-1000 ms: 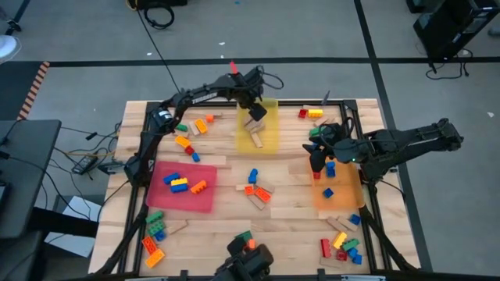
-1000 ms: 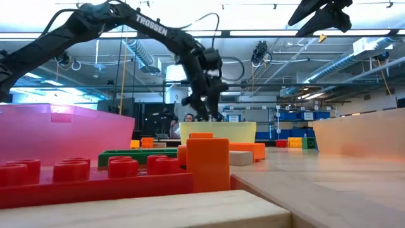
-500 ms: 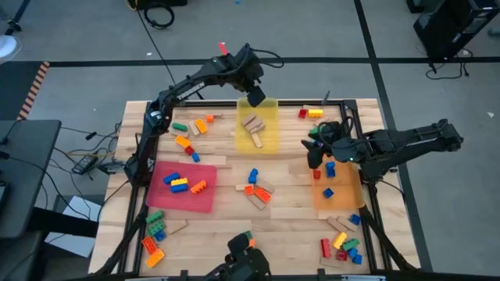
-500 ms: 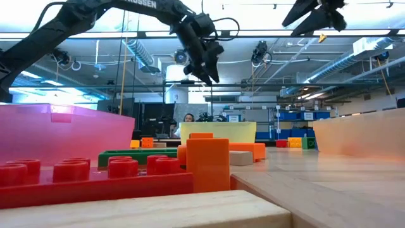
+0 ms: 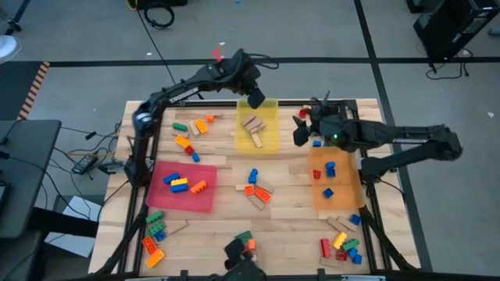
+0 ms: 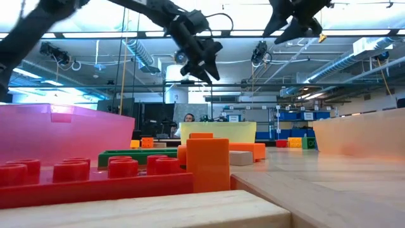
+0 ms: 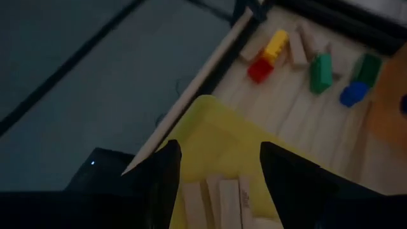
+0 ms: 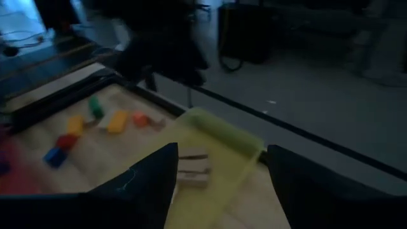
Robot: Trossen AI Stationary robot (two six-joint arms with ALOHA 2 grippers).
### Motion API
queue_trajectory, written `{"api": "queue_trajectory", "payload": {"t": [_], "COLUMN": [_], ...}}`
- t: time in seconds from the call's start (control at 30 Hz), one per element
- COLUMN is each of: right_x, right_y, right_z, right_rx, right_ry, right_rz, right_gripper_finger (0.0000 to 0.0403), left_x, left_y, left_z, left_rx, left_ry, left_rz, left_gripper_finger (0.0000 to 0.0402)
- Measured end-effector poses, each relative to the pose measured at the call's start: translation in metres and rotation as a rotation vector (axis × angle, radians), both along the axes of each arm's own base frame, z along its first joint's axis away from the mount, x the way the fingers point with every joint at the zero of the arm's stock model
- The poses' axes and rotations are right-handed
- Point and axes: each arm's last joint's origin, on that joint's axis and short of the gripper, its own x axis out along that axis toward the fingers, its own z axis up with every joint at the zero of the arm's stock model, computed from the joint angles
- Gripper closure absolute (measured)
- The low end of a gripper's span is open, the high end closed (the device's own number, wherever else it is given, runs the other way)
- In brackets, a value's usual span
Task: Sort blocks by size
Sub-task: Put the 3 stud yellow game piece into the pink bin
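Studded blocks in many colours and tan wooden blocks lie scattered on the wooden table (image 5: 226, 211). About four wooden blocks (image 5: 253, 131) lie piled in the yellow tray (image 5: 269, 109). Blue blocks (image 5: 329, 168) lie in the orange tray (image 5: 344, 199), and several coloured ones (image 5: 180, 183) in the red tray (image 5: 203, 199). My left gripper (image 5: 255, 98) hangs open high over the yellow tray's far end, with nothing between its fingers (image 7: 159, 172). My right gripper (image 5: 299, 134) is open and raised between the yellow and orange trays, facing the yellow tray (image 8: 216, 137).
Loose blocks lie in clusters at the far left (image 5: 191, 129), centre (image 5: 255, 190), near left (image 5: 155, 230), near right (image 5: 344, 243) and far right (image 5: 311, 114). A dark frame (image 5: 148, 117) borders the table. In the low view, red and orange blocks (image 6: 126, 174) lie close by.
My left gripper has risen from low in the yellow tray to high above its far end, tipping less steeply downward. My right gripper has swung from over the orange tray toward the table's far edge and left, turning to face the yellow tray. The blocks have stayed put.
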Motion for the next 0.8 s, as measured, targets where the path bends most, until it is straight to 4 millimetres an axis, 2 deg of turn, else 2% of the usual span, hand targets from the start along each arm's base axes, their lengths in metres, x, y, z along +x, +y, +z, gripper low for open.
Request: {"api": "queue_trajectory", "payload": {"t": [0.13, 0.23, 0.37, 0.47, 0.63, 0.8], "right_x": [-0.003, 0.0, 0.008, 0.015, 0.018, 0.014], "right_y": [-0.019, -0.039, -0.075, -0.106, -0.154, -0.186], "right_z": [0.003, 0.014, 0.032, 0.035, 0.025, -0.009], "right_rx": [0.019, 0.03, 0.067, 0.176, 0.342, 0.561], "right_ry": [0.0, 0.003, 0.074, 0.203, 0.502, 0.668], "right_rz": [-0.038, -0.039, -0.048, -0.065, -0.124, -0.161], "right_gripper_finger": [0.0127, 0.0117, 0.0107, 0.0104, 0.0101, 0.0108], "left_x": [-0.029, -0.055, -0.089, -0.112, -0.139, -0.152], "left_y": [-0.017, -0.035, -0.062, -0.081, -0.106, -0.121], "left_z": [-0.006, -0.003, -0.004, -0.006, -0.011, -0.017], "left_rx": [0.063, 0.11, 0.145, 0.159, 0.147, 0.127], "left_ry": [-0.098, -0.2, -0.304, -0.371, -0.45, -0.471], "left_rz": [0.017, 0.026, 0.03, 0.033, 0.036, 0.025], "left_gripper_finger": [0.0177, 0.0177, 0.0177, 0.0177, 0.0177, 0.0177]}}
